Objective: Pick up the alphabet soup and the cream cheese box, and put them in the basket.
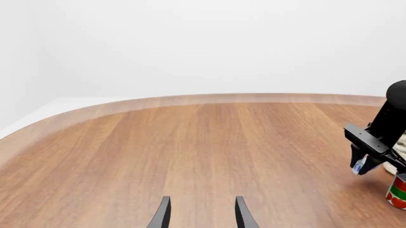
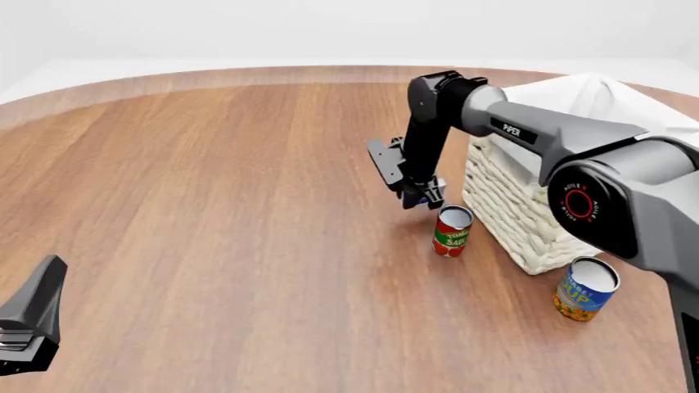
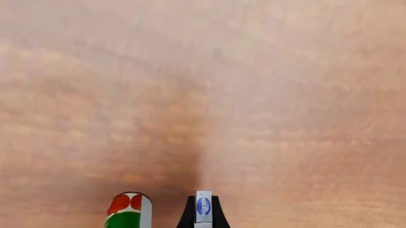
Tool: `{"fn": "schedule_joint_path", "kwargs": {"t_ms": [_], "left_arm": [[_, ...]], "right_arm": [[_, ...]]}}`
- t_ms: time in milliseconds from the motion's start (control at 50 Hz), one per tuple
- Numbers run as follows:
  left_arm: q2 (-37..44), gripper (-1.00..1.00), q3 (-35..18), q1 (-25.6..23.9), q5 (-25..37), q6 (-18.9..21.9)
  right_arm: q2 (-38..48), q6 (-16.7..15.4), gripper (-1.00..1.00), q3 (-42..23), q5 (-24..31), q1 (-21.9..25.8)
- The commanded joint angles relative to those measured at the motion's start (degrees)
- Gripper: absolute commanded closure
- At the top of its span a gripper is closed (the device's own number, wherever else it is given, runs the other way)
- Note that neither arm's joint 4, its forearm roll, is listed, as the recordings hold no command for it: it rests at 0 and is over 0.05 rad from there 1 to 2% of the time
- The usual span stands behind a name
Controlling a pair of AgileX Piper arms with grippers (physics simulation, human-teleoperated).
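Right pincer (image 2: pixel 421 195): clenched on the cream cheese box (image 3: pixel 203 207), gripped edge-on and lifted clear of the table (image 2: pixel 218 213).
Hold: only a thin edge of the box shows between the fingers, so I judge the grip slim; a quick swing could twist it loose.
Red and green can (image 2: pixel 451 231): just beside and below the right pincer; a low carry could knock it over.
Basket (image 2: pixel 513 205): close beside the right pincer, beyond the can; its rim stands higher than the box, so a flat sweep could catch the wall.
Alphabet soup (image 2: pixel 585 289): on the table, well apart from the right pincer, by the basket's near corner.
Left pincer (image 1: pixel 200 216): released, empty, far off.
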Motion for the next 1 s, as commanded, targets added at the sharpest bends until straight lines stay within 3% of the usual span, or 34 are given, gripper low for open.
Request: {"fn": "schedule_joint_path", "kwargs": {"t_ms": [20, 140, 360, 380, 440, 540, 600, 680, 1000], "left_arm": [[0.0, -1.0, 0.0, 0.0, 0.0, 0.0], [0.0, -1.0, 0.0, 0.0, 0.0, 0.0], [0.0, -1.0, 0.0, 0.0, 0.0, 0.0], [0.0, -1.0, 0.0, 0.0, 0.0, 0.0], [0.0, -1.0, 0.0, 0.0, 0.0, 0.0], [0.0, -1.0, 0.0, 0.0, 0.0, 0.0], [0.0, -1.0, 0.0, 0.0, 0.0, 0.0], [0.0, -1.0, 0.0, 0.0, 0.0, 0.0], [0.0, -1.0, 0.0, 0.0, 0.0, 0.0]], "right_arm": [[-2.1, -0.6, 1.0, 0.3, -0.2, 0.4], [-2.9, 0.1, 1.0, 0.3, -0.3, 0.3], [-4.3, 4.2, 1.0, -1.7, 0.8, 1.6], [-4.6, 6.1, 1.0, -2.5, 1.7, 2.9], [-5.1, 6.9, 1.0, -2.4, 1.5, 3.1], [-6.4, 12.3, 1.0, -3.4, 3.0, 7.0], [-7.2, 13.6, 1.0, -2.1, 2.5, 7.6], [-9.0, 17.6, 1.0, -0.6, 2.0, 9.7], [-11.8, 25.3, 1.0, 1.9, 0.5, 11.4]]}}
